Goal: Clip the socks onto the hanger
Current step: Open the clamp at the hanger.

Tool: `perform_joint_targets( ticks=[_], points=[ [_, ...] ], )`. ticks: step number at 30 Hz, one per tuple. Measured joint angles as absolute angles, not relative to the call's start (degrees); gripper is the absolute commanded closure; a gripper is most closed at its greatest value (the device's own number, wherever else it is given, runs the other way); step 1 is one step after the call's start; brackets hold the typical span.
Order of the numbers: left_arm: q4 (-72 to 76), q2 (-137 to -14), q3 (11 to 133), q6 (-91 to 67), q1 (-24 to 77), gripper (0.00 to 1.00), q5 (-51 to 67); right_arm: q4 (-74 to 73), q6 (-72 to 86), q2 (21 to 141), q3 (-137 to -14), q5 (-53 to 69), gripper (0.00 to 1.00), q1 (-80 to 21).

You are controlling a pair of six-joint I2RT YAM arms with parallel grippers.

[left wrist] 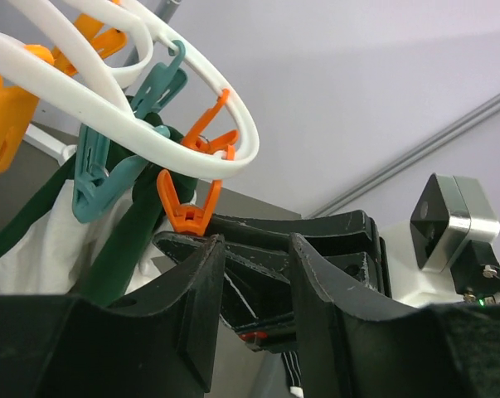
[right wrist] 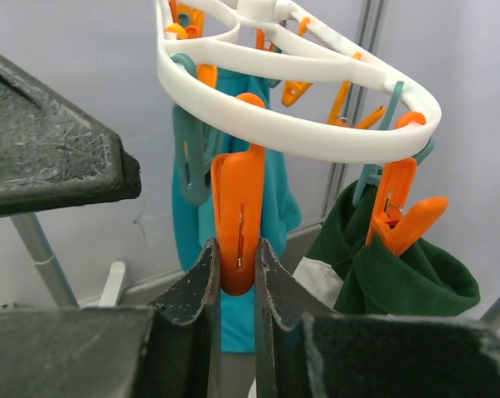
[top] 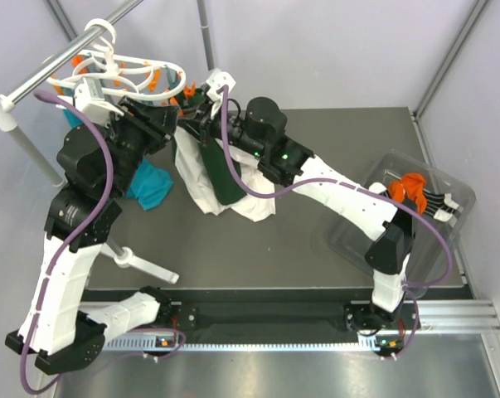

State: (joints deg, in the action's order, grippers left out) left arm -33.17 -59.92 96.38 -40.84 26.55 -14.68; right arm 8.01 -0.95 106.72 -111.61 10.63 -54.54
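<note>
The white oval hanger (top: 133, 66) hangs from the rail at the back left, with orange and teal clips. My right gripper (right wrist: 237, 249) is shut on the lower end of an orange clip (right wrist: 237, 195) hanging from the ring (right wrist: 316, 137). My left gripper (left wrist: 256, 249) is open just below the ring (left wrist: 150, 124), and the right gripper's black fingers show through its gap on that same orange clip (left wrist: 187, 207). A bit of dark striped fabric (left wrist: 293, 373) shows low between the fingers; I cannot tell where it lies. Orange socks (top: 409, 186) and dark striped socks (top: 436, 206) lie in the bin.
A clear plastic bin (top: 357, 236) stands at the right. A white cloth (top: 196, 186) and a dark-green cloth (top: 220, 178) hang from the hanger to the table. A teal cloth (top: 154, 186) hangs at the left. The grey rail (top: 42, 75) and its stand foot (top: 142, 261) are at the left.
</note>
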Motion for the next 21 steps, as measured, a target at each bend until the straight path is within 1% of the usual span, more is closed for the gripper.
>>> perform_joint_targets(
  ticks=[6, 17, 21],
  points=[
    [-33.45, -60.18, 96.38, -41.93, 26.55, 0.55, -17.08, 5.69, 0.69, 106.45, -111.94, 11.68, 1.0, -54.5],
    [-33.65, -61.54, 95.94, -43.11, 26.55, 0.43, -20.82, 4.51, 2.42, 105.75, -112.27, 12.82, 1.0, -54.46],
    [-33.69, -62.57, 95.92, -42.92, 26.55, 0.42, -21.61, 4.51, 3.07, 105.71, -112.27, 13.1, 1.0, -54.46]
  ],
)
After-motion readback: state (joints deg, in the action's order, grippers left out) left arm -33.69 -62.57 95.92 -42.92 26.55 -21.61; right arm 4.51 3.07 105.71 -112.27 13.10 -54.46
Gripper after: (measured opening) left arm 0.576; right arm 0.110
